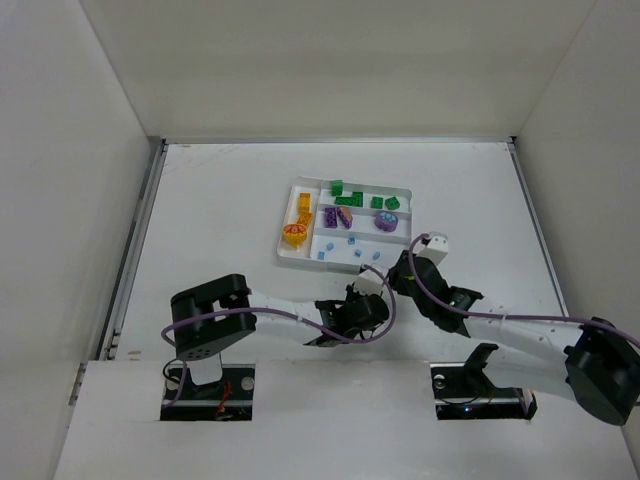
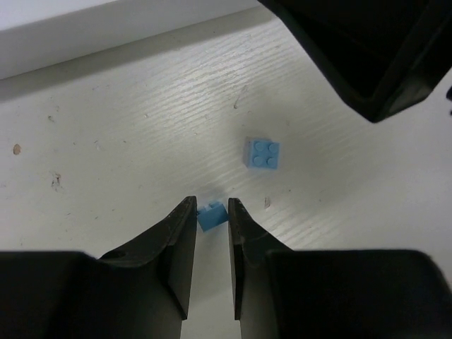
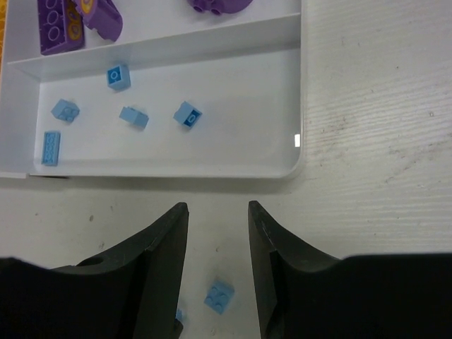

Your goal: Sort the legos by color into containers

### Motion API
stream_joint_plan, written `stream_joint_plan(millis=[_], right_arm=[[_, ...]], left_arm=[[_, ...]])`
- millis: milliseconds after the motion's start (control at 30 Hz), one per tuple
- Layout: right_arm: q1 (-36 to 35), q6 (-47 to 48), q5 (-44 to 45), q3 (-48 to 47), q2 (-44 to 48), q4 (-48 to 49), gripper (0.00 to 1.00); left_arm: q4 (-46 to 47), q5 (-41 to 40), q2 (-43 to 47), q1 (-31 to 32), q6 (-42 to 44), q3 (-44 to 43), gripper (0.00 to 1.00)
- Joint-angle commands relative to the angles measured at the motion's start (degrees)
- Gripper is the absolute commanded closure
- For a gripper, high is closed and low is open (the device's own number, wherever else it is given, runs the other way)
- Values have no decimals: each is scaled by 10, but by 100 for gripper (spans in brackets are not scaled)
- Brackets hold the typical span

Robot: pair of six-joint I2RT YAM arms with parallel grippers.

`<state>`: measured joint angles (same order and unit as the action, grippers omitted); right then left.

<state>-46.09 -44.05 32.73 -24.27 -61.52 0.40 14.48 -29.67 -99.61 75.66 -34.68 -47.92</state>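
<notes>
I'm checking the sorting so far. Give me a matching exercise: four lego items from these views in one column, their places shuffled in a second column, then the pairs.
Column 1
1. green legos
2. purple legos
3. orange legos
4. light blue brick nearest the left wrist camera

Column 2
A. between the left claw's fingertips
B. middle compartment of the tray
C. the tray's far compartment
D. the tray's narrow left-end compartment

Pairs: 1-C, 2-B, 3-D, 4-A
</notes>
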Motion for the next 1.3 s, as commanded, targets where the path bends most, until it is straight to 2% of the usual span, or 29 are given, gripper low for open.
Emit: stream_joint_plan(millis=[0, 300, 600, 833, 1000, 1133, 1267], right_arm=[[-6, -23, -18, -1, -4, -39, 54], [-63, -70, -11, -23, -1, -141, 48], [-117, -85, -22, -49, -69, -138, 52], [-122, -85, -23, -60, -96, -124, 52], [-122, -85, -22, -60, -115, -120, 58], [-122, -85, -17, -68, -128, -121, 66], [-122, -83, -14, -67, -124, -121, 74]], left_arm=[[-17, -19, 37, -9, 2, 6, 84], [-1, -16, 123, -67, 4, 49, 85], [41, -6, 191, -158, 36, 59, 85], [85, 25, 150, -223, 76, 16, 84], [96, 40, 93, -251, 87, -16, 84], [100, 40, 55, -264, 97, -38, 77], [100, 36, 55, -266, 98, -37, 65]])
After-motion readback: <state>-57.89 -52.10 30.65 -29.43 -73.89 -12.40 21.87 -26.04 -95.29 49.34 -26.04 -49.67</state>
